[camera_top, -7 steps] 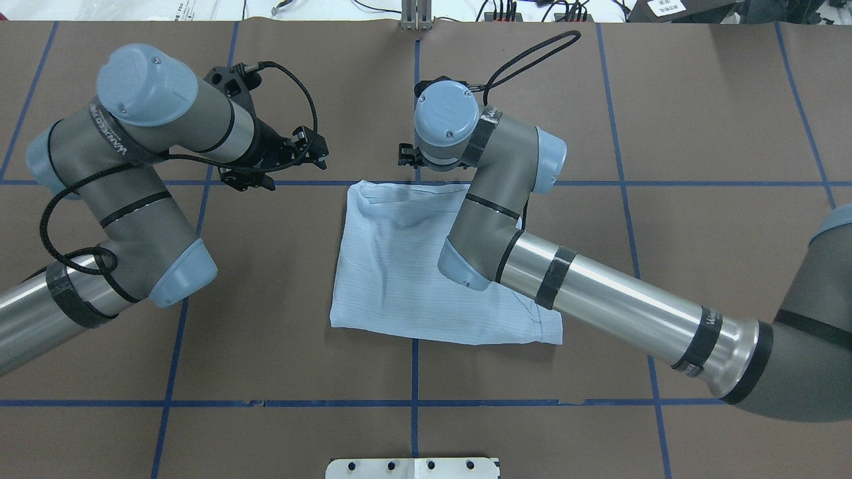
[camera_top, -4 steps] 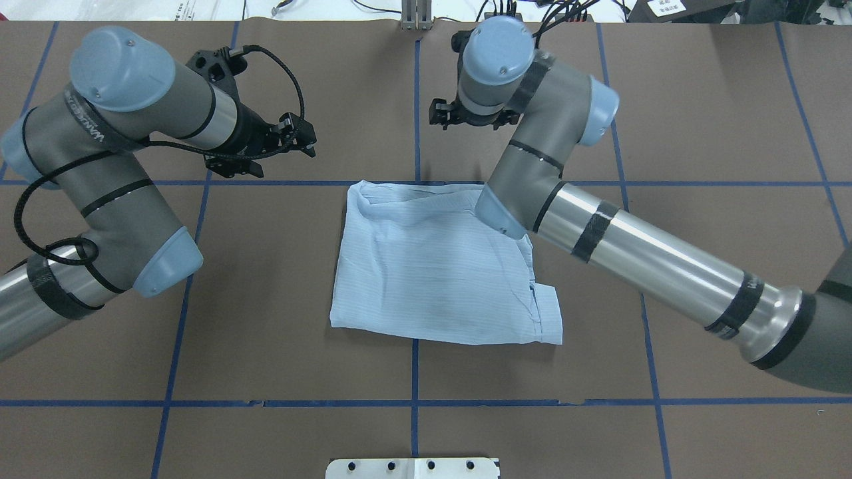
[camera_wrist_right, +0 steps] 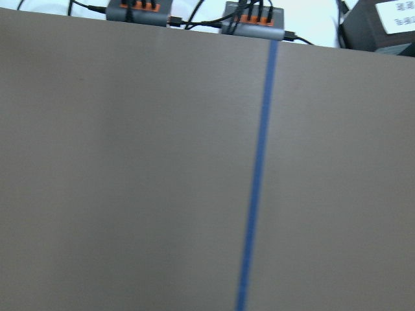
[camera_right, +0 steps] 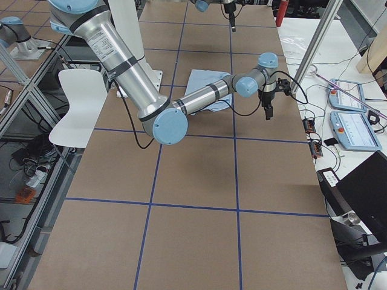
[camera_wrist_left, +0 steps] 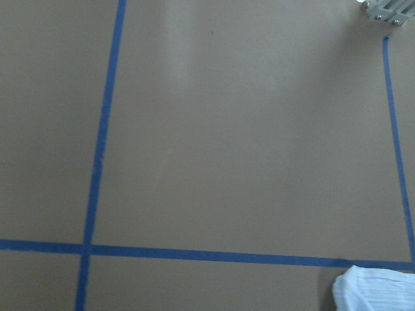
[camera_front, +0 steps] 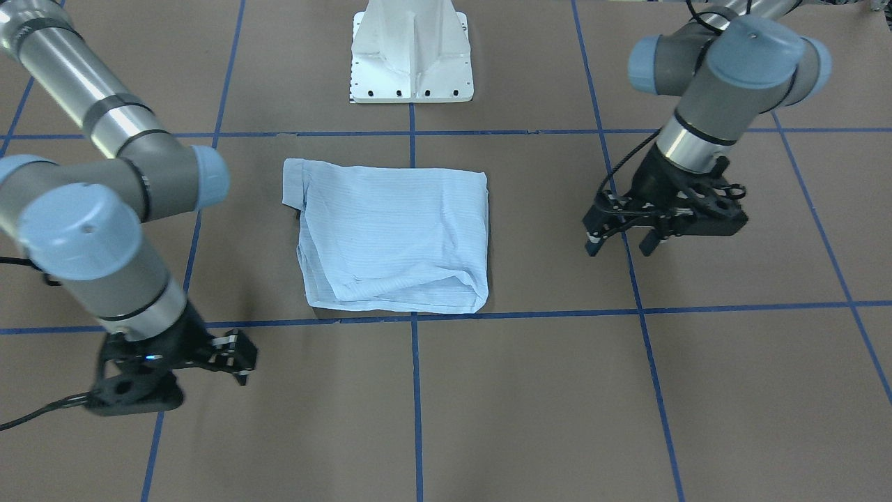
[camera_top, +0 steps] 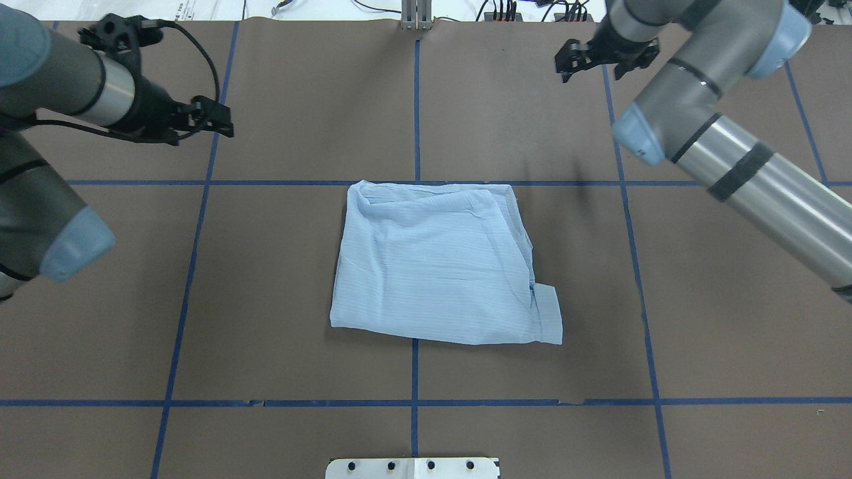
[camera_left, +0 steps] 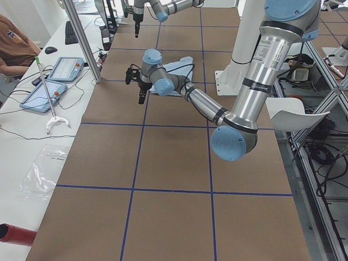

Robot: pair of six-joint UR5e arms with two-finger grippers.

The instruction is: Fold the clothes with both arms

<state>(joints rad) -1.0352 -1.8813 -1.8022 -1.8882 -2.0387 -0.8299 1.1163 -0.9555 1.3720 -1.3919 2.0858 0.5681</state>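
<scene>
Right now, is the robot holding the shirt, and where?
No, nothing is held. The left hand and right hand are open and empty, apart from the folded shirt on the table.

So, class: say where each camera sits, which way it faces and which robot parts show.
Front: across the table, facing the robot; shirt, left arm, right arm, base.
Overhead: above the table, looking down; both arms.
Left side: table's end; left arm nearest.
Right side: opposite end; right arm nearest.
Left wrist: down at table, shirt corner; no robot part.
Right wrist: down at table, tape; no robot part.
Shared: front and overhead show the whole shirt.
</scene>
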